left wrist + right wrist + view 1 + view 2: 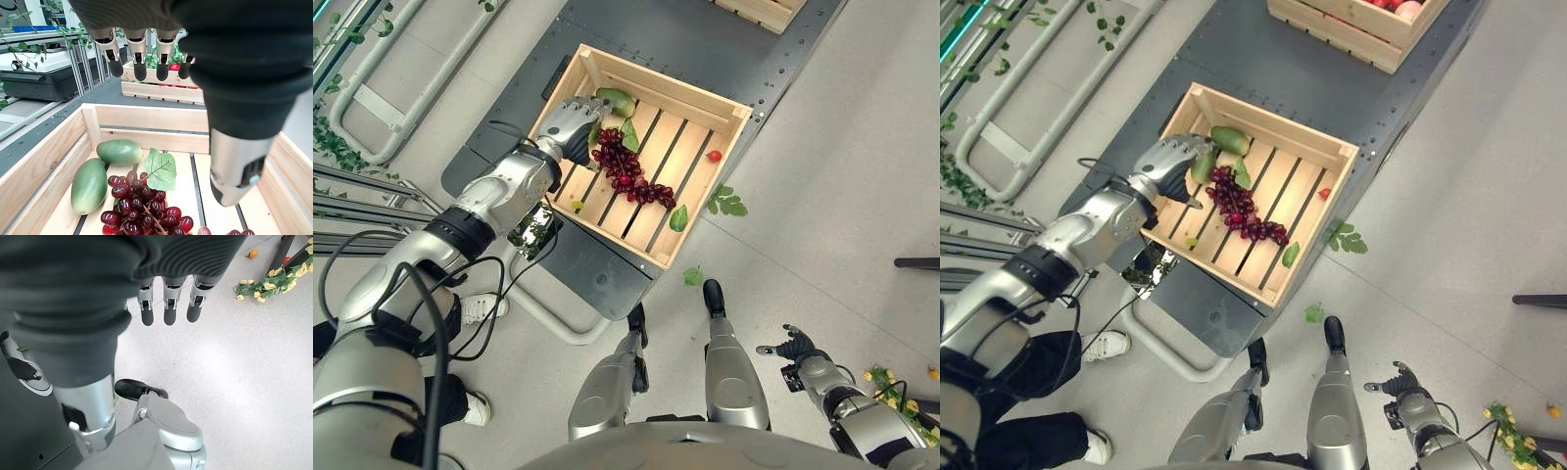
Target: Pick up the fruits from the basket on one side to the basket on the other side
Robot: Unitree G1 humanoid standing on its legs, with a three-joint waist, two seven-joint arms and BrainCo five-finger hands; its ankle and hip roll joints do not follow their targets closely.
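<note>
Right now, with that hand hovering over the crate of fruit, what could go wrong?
The left hand is open above two green mangoes lying close together; closing could nudge one away. The grapes beside them are loose-bunched and might snag on the fingers. The crate wall is close and could block the hand.

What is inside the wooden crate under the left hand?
The wooden crate holds two green mangoes, a bunch of red grapes, loose green leaves and a small red fruit. The left hand covers part of one corner.
</note>
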